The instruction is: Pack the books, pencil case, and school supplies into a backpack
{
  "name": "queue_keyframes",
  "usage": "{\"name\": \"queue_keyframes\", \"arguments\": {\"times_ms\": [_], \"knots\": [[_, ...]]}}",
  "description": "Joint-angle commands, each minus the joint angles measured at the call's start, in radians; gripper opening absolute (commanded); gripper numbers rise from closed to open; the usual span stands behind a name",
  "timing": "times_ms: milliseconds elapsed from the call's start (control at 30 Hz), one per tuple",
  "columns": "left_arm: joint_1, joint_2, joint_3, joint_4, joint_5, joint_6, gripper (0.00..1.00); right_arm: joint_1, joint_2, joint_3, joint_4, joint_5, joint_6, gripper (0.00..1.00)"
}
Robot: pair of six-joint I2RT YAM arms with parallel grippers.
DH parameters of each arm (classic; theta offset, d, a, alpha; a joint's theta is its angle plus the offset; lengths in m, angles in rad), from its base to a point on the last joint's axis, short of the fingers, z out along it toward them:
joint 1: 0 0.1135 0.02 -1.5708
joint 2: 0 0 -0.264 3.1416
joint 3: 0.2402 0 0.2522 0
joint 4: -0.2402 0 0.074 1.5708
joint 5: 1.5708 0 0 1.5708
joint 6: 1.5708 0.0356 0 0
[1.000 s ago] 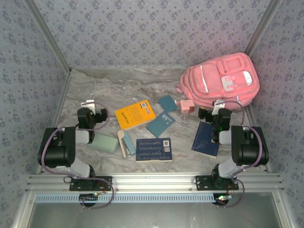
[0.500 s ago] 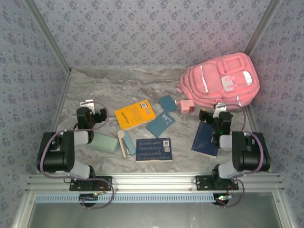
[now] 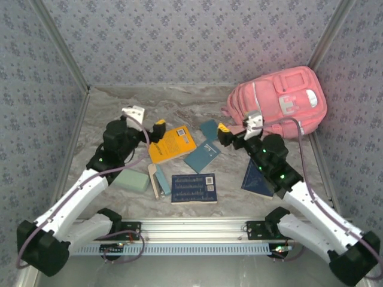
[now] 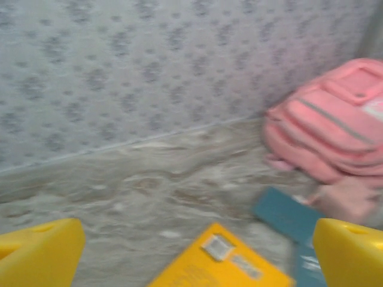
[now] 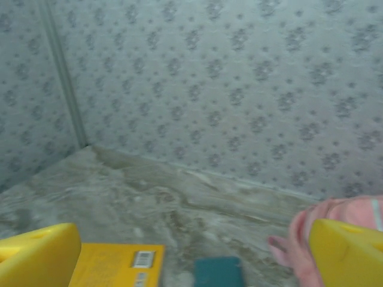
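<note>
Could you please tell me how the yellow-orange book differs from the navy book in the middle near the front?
The yellow-orange book has a bright cover; the navy book is dark with pale print. The yellow-orange book lies askew, farther back; the navy book sits nearly square to the near edge of the table. Both lie flat and closed on it.

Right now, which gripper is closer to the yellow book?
Left. The left gripper hovers at the left edge of the yellow book; the right gripper sits past the teal books, near the backpack.
</note>
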Motion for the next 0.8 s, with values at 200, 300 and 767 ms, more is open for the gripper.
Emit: {"name": "queue_keyframes", "arguments": {"times_ms": [200, 300, 767], "knots": [[0.166, 0.226, 0.395, -0.799, 0.105, -0.395, 0.98, -0.111, 0.239, 0.377, -0.568, 0.049, 0.256, 1.0], [0.257, 0.203, 0.326, -0.707, 0.258, -0.485, 0.98, -0.253, 0.413, 0.556, -0.751, -0.051, 0.351, 1.0], [0.282, 0.082, 0.159, -0.606, 0.156, -0.452, 0.97, -0.412, 1.132, 1.074, -0.976, 0.034, 0.208, 0.78]]}}
